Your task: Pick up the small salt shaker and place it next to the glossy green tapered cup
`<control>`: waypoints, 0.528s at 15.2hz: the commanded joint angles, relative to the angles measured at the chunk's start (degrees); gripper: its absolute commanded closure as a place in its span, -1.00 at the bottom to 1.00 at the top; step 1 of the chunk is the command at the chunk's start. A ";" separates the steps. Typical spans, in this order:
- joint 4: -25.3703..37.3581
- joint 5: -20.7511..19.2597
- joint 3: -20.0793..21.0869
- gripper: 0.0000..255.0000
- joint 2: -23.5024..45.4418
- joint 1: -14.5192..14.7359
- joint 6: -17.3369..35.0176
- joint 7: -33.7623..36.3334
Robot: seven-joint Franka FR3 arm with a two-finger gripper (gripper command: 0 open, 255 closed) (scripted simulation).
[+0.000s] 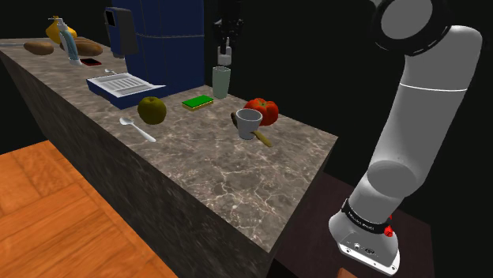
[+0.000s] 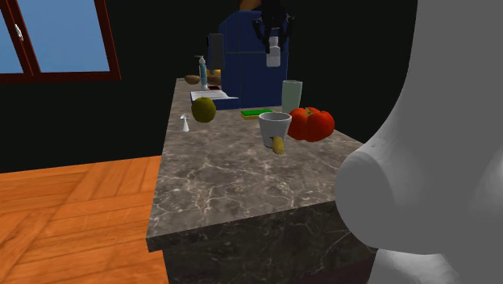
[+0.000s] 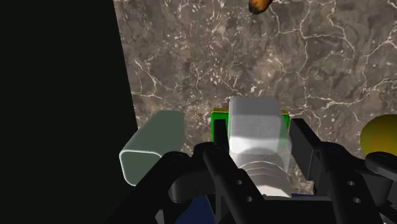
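My black gripper point(image 1: 225, 52) hangs over the back of the marble counter point(image 1: 229, 170), shut on a small white salt shaker point(image 1: 224, 58). The shaker is held in the air just above a pale green tapered cup point(image 1: 221, 81), which stands upright on the counter. In the second exterior view the shaker point(image 2: 275, 54) hangs from the gripper point(image 2: 275, 46) above and slightly to the left of the cup point(image 2: 292, 95). In the wrist view the two fingers point(image 3: 219, 137) clasp the shaker point(image 3: 256, 130), and the cup point(image 3: 153, 151) lies beside it below.
A flat green pad point(image 1: 197, 101) lies next to the cup. A red tomato-like fruit point(image 1: 262, 110) and a white mug point(image 1: 250, 124) stand nearer the stand. An olive fruit point(image 1: 152, 110), a spoon point(image 1: 136, 129), a white tray point(image 1: 122, 85) and a tall blue block point(image 1: 170, 39) lie further left.
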 commanded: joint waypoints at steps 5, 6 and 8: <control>7.85 -0.46 -1.71 1.00 6.18 -2.29 -1.24 -4.61; 6.43 -0.37 -1.72 1.00 5.76 -2.41 -0.24 -4.54; 3.77 -0.22 -1.73 1.00 5.02 -2.61 1.69 -4.41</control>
